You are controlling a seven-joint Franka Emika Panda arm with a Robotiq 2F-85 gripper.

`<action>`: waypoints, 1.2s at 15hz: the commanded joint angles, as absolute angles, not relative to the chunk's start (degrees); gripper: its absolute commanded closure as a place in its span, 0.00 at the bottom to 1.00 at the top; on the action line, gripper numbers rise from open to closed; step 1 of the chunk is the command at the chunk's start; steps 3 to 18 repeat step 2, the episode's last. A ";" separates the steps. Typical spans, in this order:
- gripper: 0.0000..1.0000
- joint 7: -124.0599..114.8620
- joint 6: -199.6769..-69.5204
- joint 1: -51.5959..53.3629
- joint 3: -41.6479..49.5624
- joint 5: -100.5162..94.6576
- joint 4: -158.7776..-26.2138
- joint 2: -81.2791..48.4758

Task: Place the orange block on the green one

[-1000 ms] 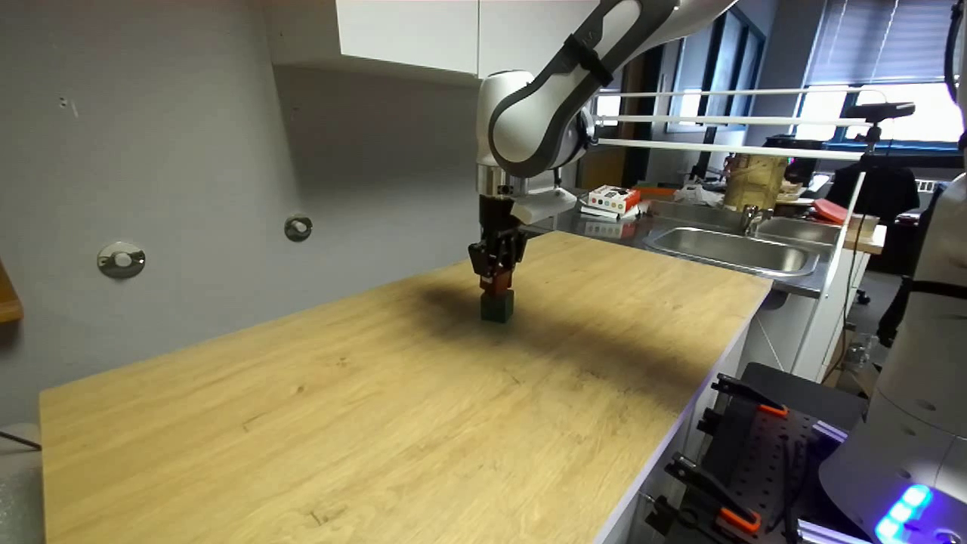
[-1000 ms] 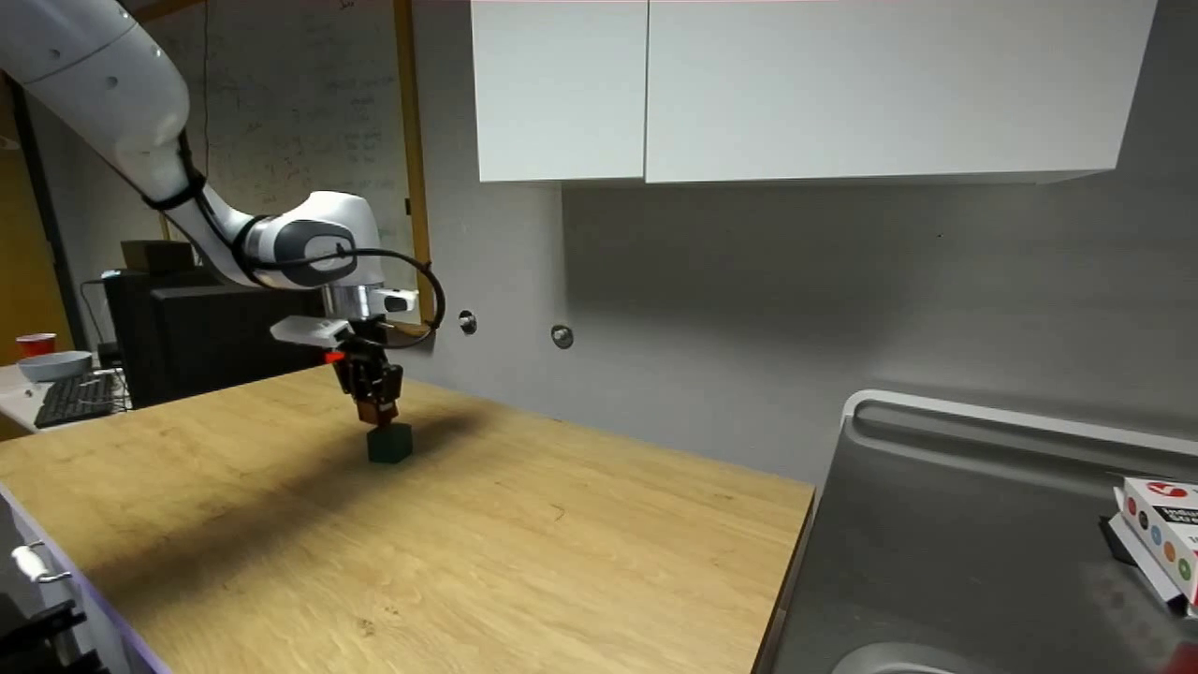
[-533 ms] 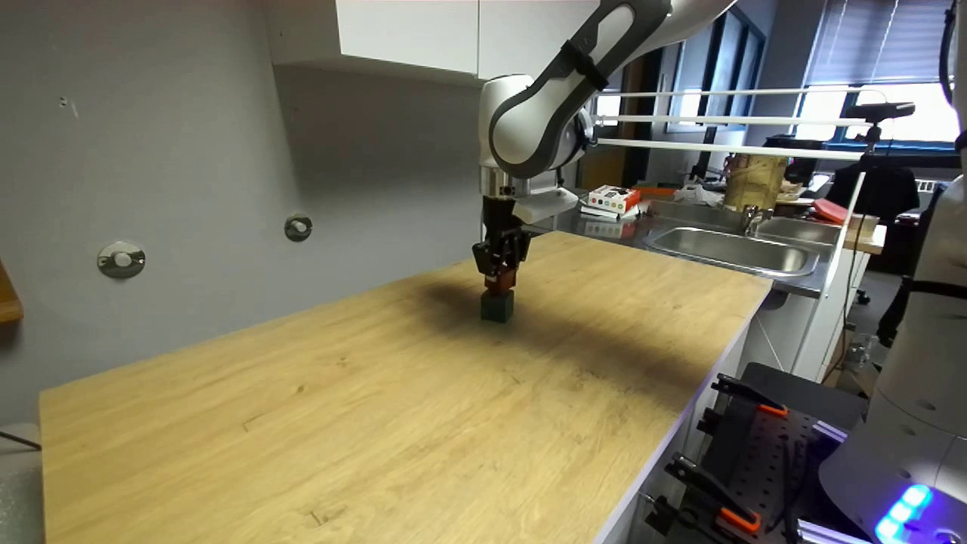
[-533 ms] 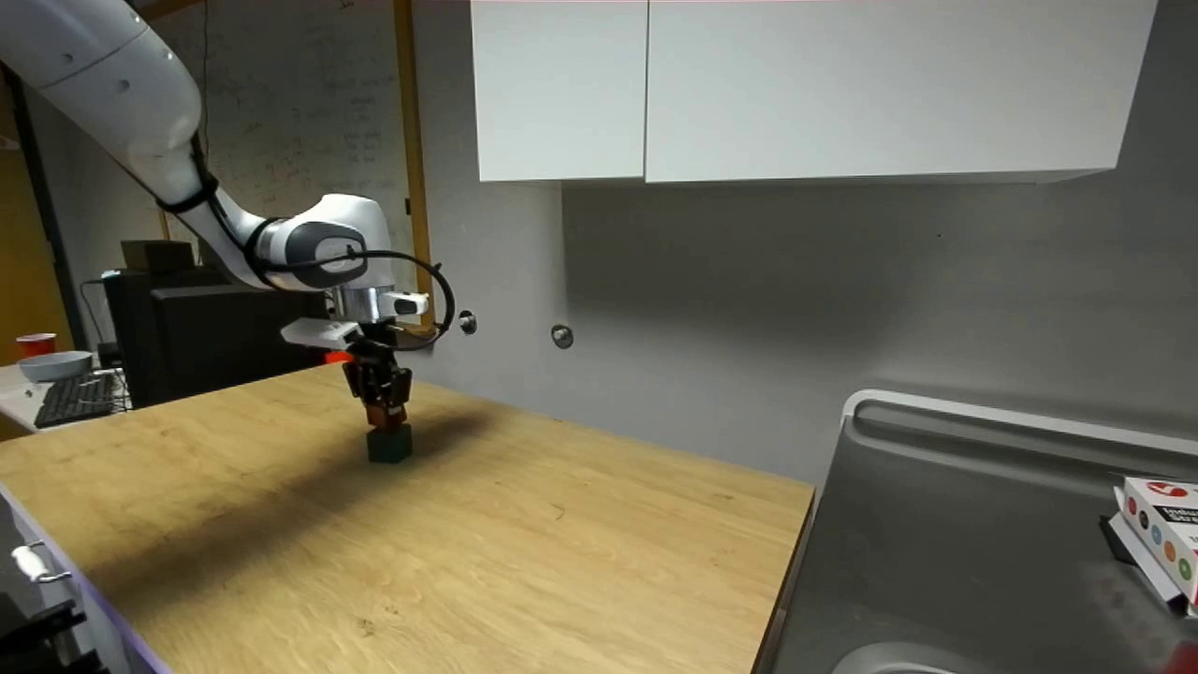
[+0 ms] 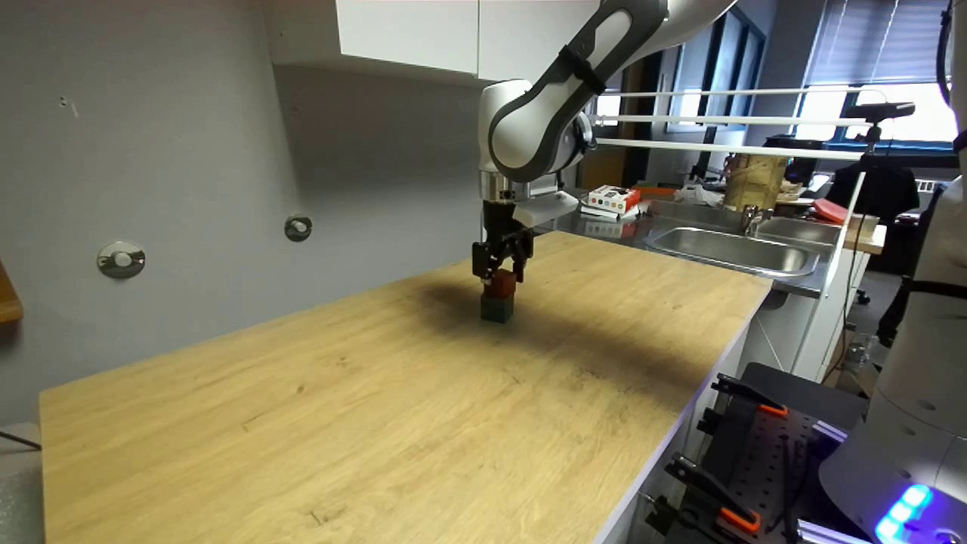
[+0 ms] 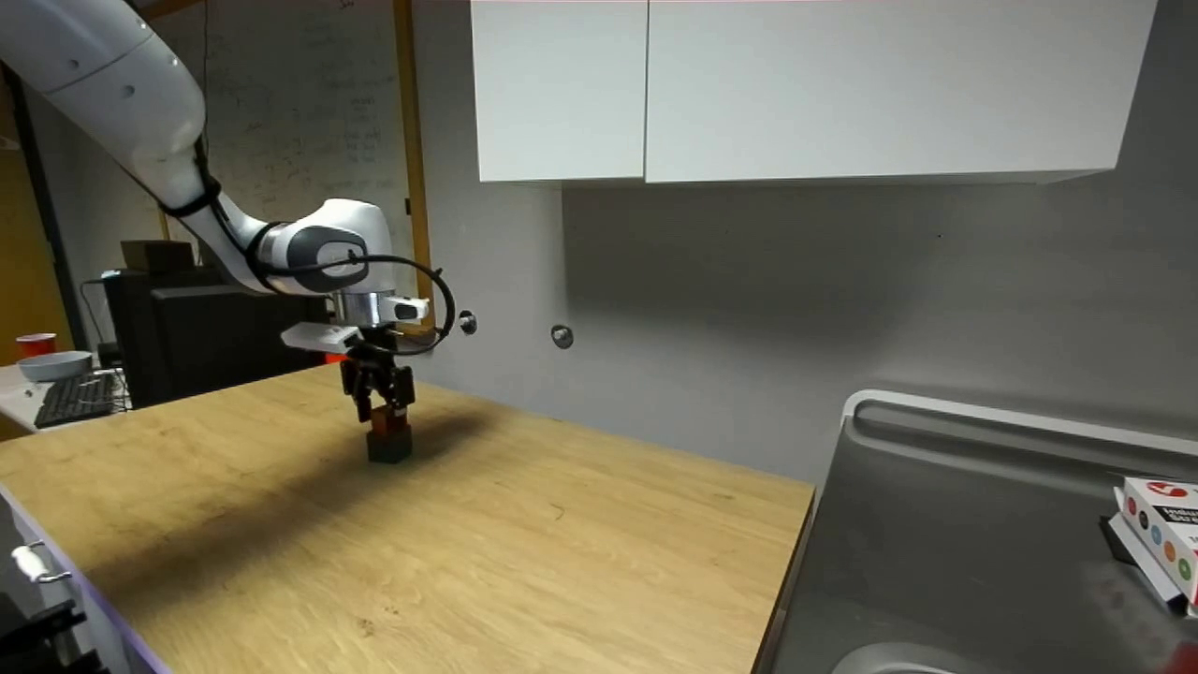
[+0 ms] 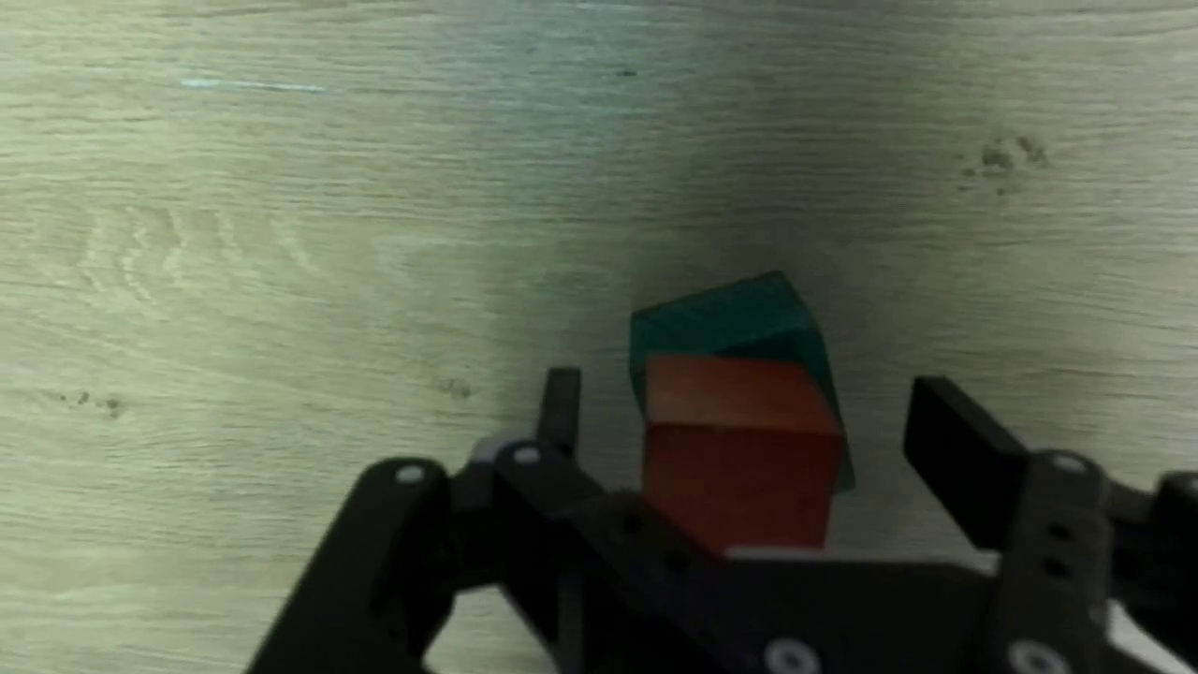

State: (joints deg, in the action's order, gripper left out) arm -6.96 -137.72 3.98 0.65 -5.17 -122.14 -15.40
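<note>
Between the parted jaws of the gripper [image 7: 747, 412], the orange block [image 7: 744, 473] is supported by the green block [image 7: 707, 320] below, while a bowl [image 6: 54, 367] and a cup [image 6: 36, 346], contents indistinct, are seen well away.

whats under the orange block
The green block, which stands on the wooden tabletop. In the wrist view it sits turned at an angle, partly showing past the orange block. The part directly beneath is covered, as is its underside.
</note>
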 commanded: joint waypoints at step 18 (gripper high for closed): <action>0.00 -9.49 -134.38 4.43 1.03 -6.91 -120.65 -14.98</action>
